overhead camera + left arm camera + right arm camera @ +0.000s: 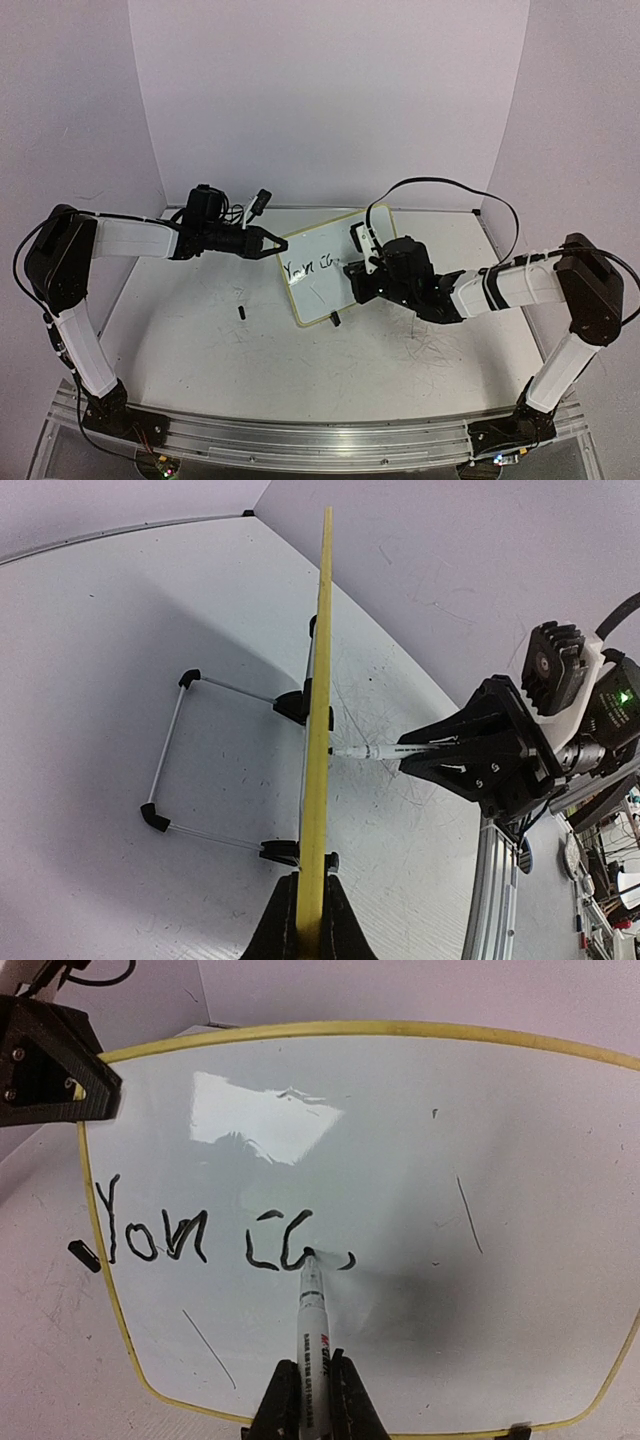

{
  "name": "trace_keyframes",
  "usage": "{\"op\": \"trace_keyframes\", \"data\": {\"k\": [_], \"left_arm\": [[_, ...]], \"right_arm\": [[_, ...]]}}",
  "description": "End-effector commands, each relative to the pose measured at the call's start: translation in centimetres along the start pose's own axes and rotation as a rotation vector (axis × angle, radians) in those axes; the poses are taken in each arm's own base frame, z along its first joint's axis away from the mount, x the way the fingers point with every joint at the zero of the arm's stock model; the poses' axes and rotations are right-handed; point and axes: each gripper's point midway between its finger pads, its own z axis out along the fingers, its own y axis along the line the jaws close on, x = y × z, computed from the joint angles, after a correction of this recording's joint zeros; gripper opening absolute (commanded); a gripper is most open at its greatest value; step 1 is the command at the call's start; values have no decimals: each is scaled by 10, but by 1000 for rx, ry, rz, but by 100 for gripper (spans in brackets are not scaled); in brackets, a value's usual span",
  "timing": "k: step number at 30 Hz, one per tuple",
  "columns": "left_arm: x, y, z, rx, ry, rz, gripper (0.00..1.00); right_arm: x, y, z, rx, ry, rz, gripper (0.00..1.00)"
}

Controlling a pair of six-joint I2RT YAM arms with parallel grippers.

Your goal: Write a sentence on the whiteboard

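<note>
The whiteboard stands tilted on its black feet at mid-table, its yellow rim edge-on in the left wrist view. My left gripper is shut on the rim of its left edge. My right gripper is shut on a white marker, whose black tip touches the board face. The sentence reads "You c" in black, followed by an unfinished letter at the tip. From the left wrist, the marker meets the board from the right gripper.
A small black cap lies on the table left of the board. A wire stand props the board from behind. Faint grey lines mark the board face. Scribbles mark the table. An aluminium rail runs along the near edge.
</note>
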Motion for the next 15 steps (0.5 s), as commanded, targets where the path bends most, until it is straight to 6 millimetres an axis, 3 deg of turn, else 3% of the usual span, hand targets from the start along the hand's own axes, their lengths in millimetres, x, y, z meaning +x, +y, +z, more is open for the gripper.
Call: {"op": "trace_keyframes", "data": {"k": [1,15], "left_arm": [[1,-4,-9,-15,5,9,0],[0,-4,-10,-14,5,9,0]], "right_arm": [[-32,-8,3,39,-82,23,0],[-33,-5,6,29,-79,24,0]]}}
